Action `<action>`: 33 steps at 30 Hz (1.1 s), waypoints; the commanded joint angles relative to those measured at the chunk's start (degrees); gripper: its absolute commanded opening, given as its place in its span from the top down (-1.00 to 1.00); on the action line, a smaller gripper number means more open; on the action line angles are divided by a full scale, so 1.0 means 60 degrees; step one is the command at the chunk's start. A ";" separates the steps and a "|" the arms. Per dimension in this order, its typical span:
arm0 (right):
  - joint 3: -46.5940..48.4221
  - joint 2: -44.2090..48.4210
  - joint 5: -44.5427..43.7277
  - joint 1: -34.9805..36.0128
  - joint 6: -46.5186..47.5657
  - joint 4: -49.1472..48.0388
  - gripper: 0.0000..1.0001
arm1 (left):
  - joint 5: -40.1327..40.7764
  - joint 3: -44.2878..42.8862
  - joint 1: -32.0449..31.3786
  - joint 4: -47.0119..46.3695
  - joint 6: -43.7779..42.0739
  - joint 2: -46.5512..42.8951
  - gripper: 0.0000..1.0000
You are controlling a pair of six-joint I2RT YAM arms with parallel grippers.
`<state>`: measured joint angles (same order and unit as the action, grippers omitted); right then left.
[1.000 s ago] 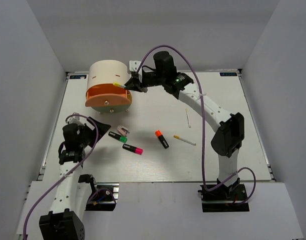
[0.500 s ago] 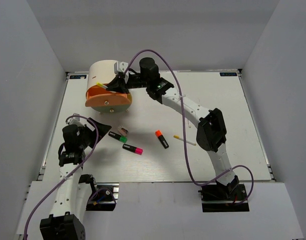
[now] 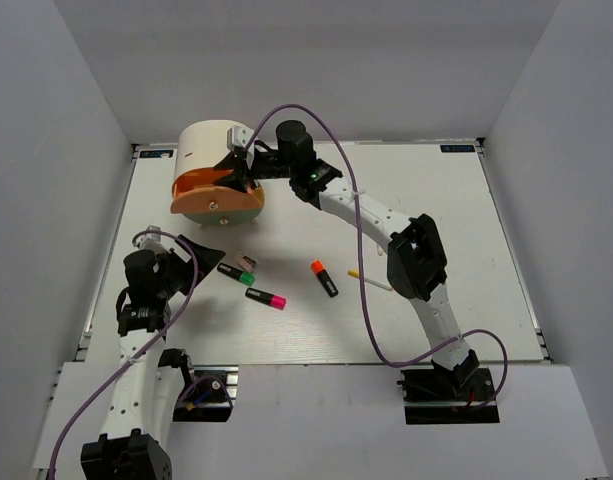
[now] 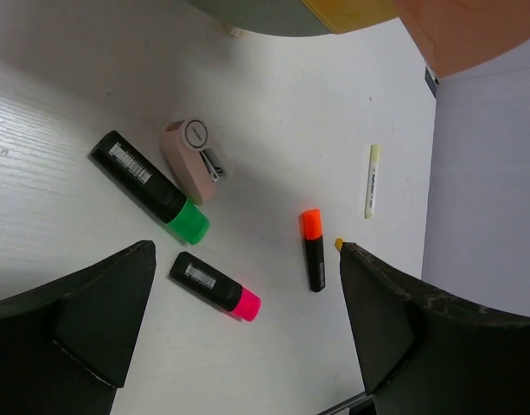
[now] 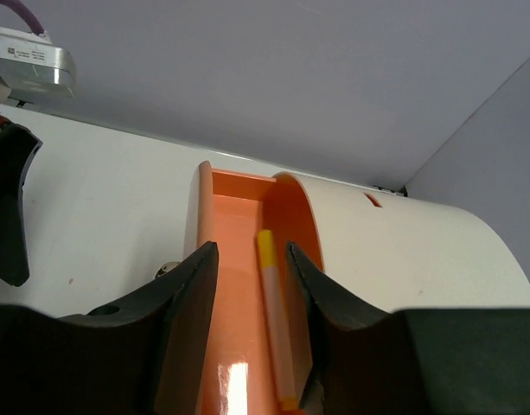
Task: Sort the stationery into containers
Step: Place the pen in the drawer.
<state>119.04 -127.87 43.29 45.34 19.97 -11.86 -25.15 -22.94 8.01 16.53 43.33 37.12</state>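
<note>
Over the white table [image 3: 436, 200], the parted right gripper [image 5: 251, 264] straddles a stick [image 5: 274, 316] in the orange drawer [image 5: 234, 350]

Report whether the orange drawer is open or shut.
Open: the orange drawer juts out of the cream unit, a yellow-tipped stick lying inside it.

- unit [image 3: 208, 140]: cream
- drawer [image 5: 234, 294]: glossy orange
- stick [image 5: 276, 328] in the drawer: pale, yellow tip
- green highlighter [image 4: 150, 187]: black body, green cap, white barcode label
- pink highlighter [image 4: 214, 286]: black body, pink cap, white barcode label
- orange highlighter [image 4: 313, 249]: black body, orange cap
- small piece [image 4: 194, 158]: pale pink, white disc
- table [image 3: 466, 250]: white, faint grain
- cables [image 3: 366, 300]: purple
</note>
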 commanded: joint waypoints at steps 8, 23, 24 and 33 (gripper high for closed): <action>-0.1162 0.2458 -0.0854 -0.0334 0.0364 0.0070 0.19 | -0.2018 -0.1155 -0.0046 -0.0895 -0.1068 0.0738 -0.90; -0.6286 0.5872 -0.3216 -0.3072 0.0246 0.5359 0.36 | -0.3471 -0.6321 -0.2885 -0.0751 -0.3219 0.5088 -0.33; -0.6378 0.5945 -0.3245 -0.3350 0.0188 0.5708 0.17 | -0.3209 -0.6705 -0.3221 -0.0459 -0.3397 0.5875 -0.33; -0.6657 0.5932 -0.2923 -0.5693 -0.0895 0.7116 0.33 | -0.0952 -1.0939 -0.7206 0.2413 -0.6282 0.9850 -0.61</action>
<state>78.41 -94.41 24.27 15.33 18.33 26.61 -36.12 -84.14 -30.74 22.26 14.20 94.24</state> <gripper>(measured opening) 0.407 0.794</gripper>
